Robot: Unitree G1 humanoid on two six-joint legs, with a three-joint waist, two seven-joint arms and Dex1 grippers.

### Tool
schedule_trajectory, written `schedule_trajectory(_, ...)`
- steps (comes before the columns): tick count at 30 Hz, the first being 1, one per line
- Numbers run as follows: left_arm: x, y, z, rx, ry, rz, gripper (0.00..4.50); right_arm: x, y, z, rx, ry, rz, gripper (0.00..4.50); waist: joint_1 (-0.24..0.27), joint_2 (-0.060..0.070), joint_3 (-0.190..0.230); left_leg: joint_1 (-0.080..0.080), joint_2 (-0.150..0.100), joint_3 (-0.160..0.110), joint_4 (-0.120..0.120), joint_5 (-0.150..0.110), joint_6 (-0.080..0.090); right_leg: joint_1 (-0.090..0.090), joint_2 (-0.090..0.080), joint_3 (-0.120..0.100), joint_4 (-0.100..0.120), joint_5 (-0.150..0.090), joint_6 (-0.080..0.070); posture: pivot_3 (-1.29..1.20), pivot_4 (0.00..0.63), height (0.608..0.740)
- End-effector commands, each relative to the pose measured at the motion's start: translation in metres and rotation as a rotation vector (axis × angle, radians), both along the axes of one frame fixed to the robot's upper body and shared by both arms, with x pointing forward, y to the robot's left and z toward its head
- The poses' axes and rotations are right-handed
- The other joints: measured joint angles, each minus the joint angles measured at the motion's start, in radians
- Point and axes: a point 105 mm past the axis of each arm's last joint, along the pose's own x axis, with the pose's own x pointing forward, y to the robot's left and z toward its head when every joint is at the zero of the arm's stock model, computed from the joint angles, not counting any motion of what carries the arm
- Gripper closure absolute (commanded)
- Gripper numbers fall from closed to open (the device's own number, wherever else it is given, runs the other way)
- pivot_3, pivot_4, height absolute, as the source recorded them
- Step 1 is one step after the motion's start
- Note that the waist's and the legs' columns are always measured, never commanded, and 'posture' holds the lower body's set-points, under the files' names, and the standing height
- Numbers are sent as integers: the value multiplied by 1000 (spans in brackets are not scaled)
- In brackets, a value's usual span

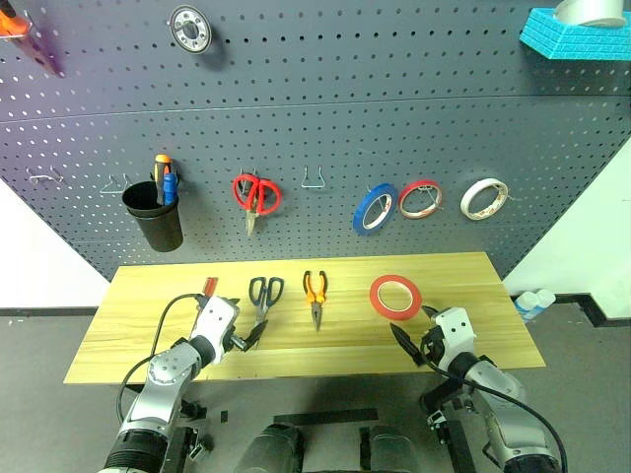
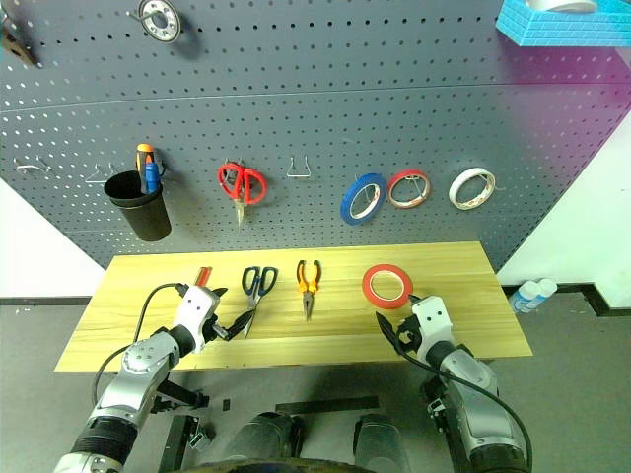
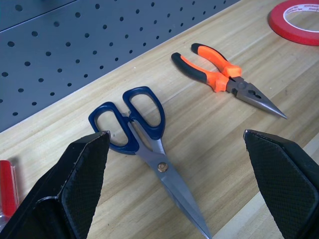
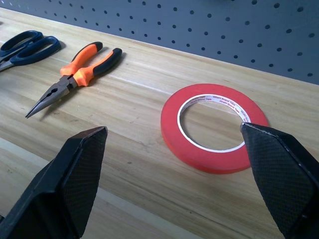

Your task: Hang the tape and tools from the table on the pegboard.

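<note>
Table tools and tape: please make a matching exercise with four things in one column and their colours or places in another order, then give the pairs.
Things:
1. pliers
2. scissors
3. tape
4. screwdriver

Descriptions:
A. dark blue handles
B. flat orange-red ring in front of the right gripper
C. red handle, next to the left gripper
D. orange and black handles

Pairs: 1-D, 2-A, 3-B, 4-C

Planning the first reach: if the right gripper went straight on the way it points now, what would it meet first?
Most likely the tape, lying flat on the table just ahead of the open right gripper; depth is hard to judge.
</note>
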Motion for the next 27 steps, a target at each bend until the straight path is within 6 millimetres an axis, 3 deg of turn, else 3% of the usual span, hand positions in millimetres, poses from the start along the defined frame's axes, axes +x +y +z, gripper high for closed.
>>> schedule_trajectory(1, 3, 0, 9, -2, -36, -6, 32, 5, 7, 16, 4, -55, 18, 0, 0, 0, 0, 0, 0, 0, 0, 0, 0, 0, 0, 0, 0, 0, 0, 23, 65, 740)
schedule_trajectory(13, 3, 0, 9, -2, -35, -4, 32, 4, 10, 26, 5, -54, 19, 0, 0, -1, 1, -1, 0, 0, 0, 0, 0, -1, 0, 0, 0, 0, 0, 25, 71, 740)
schedule_trajectory(27, 3, -1, 9, -4, -36, -7, 32, 4, 5, 19, 3, -44, 14, 0, 0, -4, 3, -1, 0, 0, 0, 0, 0, -1, 0, 0, 0, 0, 0, 23, 70, 740)
